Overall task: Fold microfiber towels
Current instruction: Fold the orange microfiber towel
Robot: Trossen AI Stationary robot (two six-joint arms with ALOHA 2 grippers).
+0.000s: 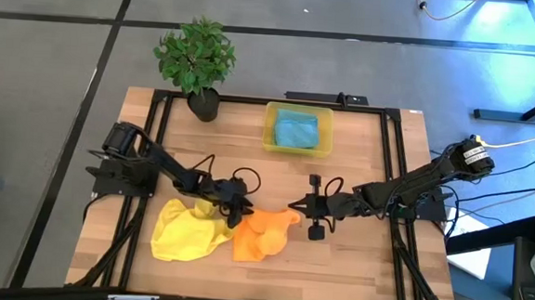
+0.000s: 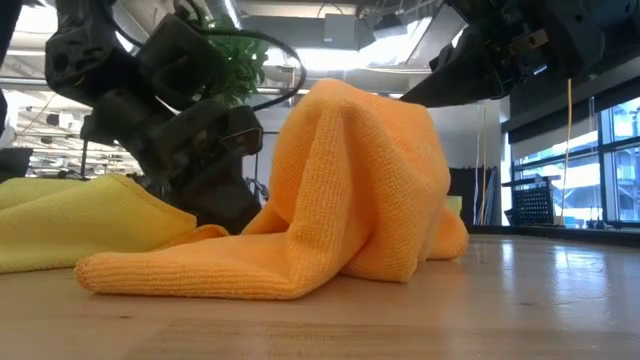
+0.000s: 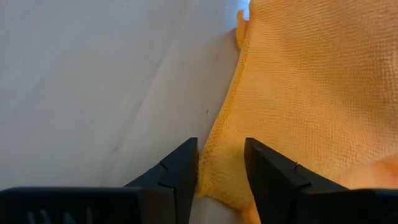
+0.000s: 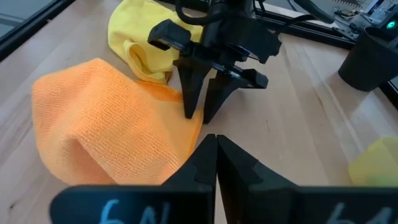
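Orange towel (image 3: 298, 93) edge is seen between the parted fingers of the left gripper (image 3: 221, 165), which straddle it on the table (image 3: 81, 81). Just beyond it, the right gripper (image 4: 216, 149) is closed together, holding nothing.

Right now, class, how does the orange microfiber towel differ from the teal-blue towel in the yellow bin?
The crumpled orange microfiber towel lies heaped on the bare wooden table; the teal-blue towel lies flat inside the yellow plastic bin. The left gripper straddles the orange towel's edge and the shut right gripper is empty; nothing touches the teal-blue one. Both are plain, single-colour cloths.
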